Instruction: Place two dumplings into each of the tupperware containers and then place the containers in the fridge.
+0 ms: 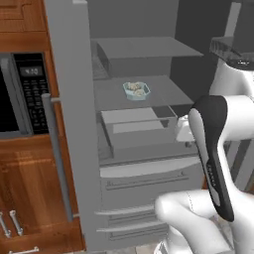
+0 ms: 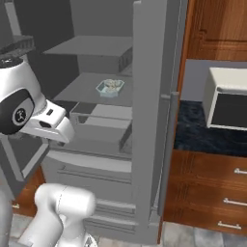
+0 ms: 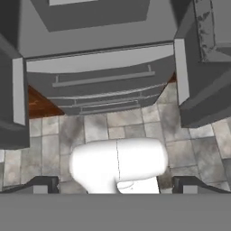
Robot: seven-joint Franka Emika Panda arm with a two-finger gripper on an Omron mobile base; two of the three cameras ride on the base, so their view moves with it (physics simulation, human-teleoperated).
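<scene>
Left base view has one container (image 1: 136,91) of dumplings (image 1: 135,88) on the fridge (image 1: 144,94) shelf, fingers (image 3: 115,188) wide and empty, and swinging the arm could clip the open door (image 1: 67,114).

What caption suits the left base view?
One tupperware container holding dumplings sits on a shelf inside the open fridge.

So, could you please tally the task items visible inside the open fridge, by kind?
Tupperware container: 1, on a fridge shelf
Dumplings in that container: 2, as far as can be made out
Total: 3
</scene>
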